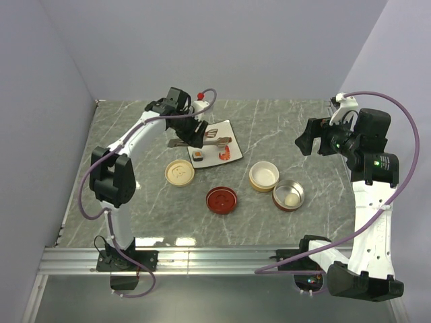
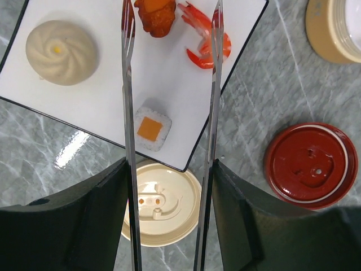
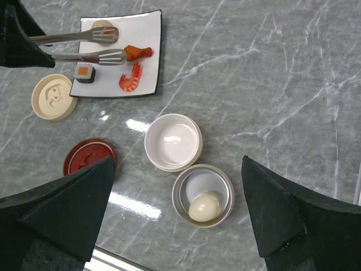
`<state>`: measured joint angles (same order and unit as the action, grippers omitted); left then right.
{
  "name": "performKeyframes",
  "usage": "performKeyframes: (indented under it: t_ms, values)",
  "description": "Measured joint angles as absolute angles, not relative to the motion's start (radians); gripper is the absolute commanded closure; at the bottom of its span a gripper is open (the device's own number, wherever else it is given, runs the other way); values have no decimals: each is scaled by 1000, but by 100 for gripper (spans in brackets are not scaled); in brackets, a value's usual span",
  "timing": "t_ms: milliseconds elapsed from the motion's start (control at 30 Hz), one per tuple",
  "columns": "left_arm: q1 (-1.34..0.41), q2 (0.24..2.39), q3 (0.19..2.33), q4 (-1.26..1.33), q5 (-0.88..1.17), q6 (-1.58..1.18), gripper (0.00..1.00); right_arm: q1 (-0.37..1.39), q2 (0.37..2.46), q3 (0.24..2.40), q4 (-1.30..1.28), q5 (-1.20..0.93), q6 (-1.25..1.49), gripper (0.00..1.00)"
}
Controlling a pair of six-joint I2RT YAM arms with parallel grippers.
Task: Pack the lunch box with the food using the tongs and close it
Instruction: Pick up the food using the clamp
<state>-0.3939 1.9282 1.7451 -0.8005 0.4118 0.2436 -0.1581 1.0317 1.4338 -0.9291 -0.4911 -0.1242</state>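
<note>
Left gripper (image 2: 169, 195) is gripping the tongs (image 2: 128, 113), tips apart over the plate (image 2: 90, 110); right gripper (image 1: 306, 142) is hanging wide open.

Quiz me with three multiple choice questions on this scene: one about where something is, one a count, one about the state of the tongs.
1. Where is the white egg? A on the cream lid; B in the metal container; C on the red lid.
2. How many food pieces lie on the white plate? A two; B six; C four.
3. The tongs are: A held in the left gripper, tips apart; B lying flat, let go; C clamped on a food piece.
Answers: B, the egg sits inside the container's rim. C, a bun, a fried piece, a shrimp and a sushi roll. A, they run between the gripper's fingers over the plate.
</note>
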Motion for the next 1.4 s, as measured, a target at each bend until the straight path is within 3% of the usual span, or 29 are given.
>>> performKeyframes:
  t_ms: [833,1400]
  values:
    - [-394,2085,1818,-773,352,276,44,-158,1032,1433,-929,-491,-126,0]
    - [-394,2091,1824,-762,353,271,74,-158,1032,1433,-929,-495,-128,0]
